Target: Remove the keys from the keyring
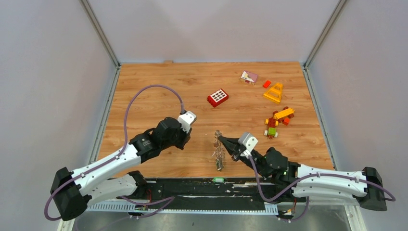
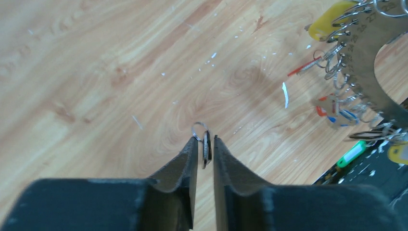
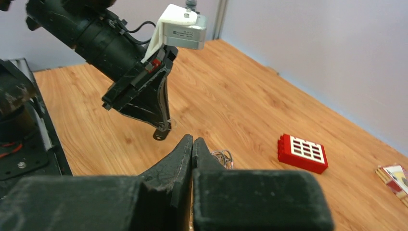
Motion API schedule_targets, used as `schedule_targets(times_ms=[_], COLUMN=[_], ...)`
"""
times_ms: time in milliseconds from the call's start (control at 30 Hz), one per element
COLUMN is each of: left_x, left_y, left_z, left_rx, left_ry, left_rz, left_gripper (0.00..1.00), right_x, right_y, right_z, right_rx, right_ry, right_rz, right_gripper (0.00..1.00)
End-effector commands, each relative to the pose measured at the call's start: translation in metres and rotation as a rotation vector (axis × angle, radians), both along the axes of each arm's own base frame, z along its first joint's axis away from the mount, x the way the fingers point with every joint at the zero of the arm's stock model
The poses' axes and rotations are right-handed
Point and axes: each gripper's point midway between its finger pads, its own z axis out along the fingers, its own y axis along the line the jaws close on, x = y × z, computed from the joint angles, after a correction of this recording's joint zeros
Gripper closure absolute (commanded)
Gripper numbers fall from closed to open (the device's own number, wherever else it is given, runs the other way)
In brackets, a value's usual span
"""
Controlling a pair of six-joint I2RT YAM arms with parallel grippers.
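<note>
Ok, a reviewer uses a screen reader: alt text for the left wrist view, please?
A small key on a split ring sits between the left fingers above the wooden table; the keyring, fringed with keys, fills the upper right corner.

**benchrat:** what's the cell around it like?

**k_lo:** Pretty bare. Wood-look tabletop point(image 1: 159, 82), warm orange grain, with little white flecks point(image 2: 285, 94) scuffed into it up close. Plain pale grey walls point(image 1: 48, 72) box it in on the left, back and right. Silvery metal posts point(image 1: 100, 33) run up the two back corners.

**benchrat:** lighting?

**k_lo:** Soft and even, only faint shadows on the wood. A black plate point(image 1: 183, 188) runs along the table's near edge.
</note>
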Motion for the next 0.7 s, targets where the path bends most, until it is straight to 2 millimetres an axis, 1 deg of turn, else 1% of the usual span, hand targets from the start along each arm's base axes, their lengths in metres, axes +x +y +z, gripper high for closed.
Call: schedule_targets(times_ms=[0, 100, 167, 233, 367, 567, 667], left_x=[0.007, 0.009, 0.01, 0.01, 0.003, -0.031, -0.046], left_y=[-0.018, -0.016, -0.014, -0.014, -0.021, -0.043, -0.047], left_z=[0.009, 0.006, 0.009, 0.015, 0.036, 0.082, 0.095], left_rx=[-0.18, -0.172, -0.175, -0.197, -0.296, -0.513, -0.586], left_ry=[0.0, -0.005, -0.019, -0.04, -0.11, -0.219, -0.28], left_rz=[0.034, 0.053, 0.06, 0.049, -0.015, -0.263, -0.36], left_gripper=[0.66, 0.48, 0.37, 0.32, 0.3, 0.3, 0.3], right_x=[0.009, 0.009, 0.01, 0.01, 0.009, 0.0, -0.007], right_y=[-0.006, -0.005, -0.006, -0.007, -0.011, -0.013, -0.013], right_z=[0.028, 0.023, 0.02, 0.019, 0.02, 0.022, 0.026], right_rx=[0.083, 0.058, 0.041, 0.034, 0.04, 0.006, -0.013], right_ry=[0.034, 0.037, 0.039, 0.041, 0.034, -0.013, -0.051], right_rz=[-0.069, -0.069, -0.074, -0.077, -0.069, -0.014, 0.028], right_gripper=[1.0, 1.0, 1.0, 1.0, 1.0, 1.0, 1.0])
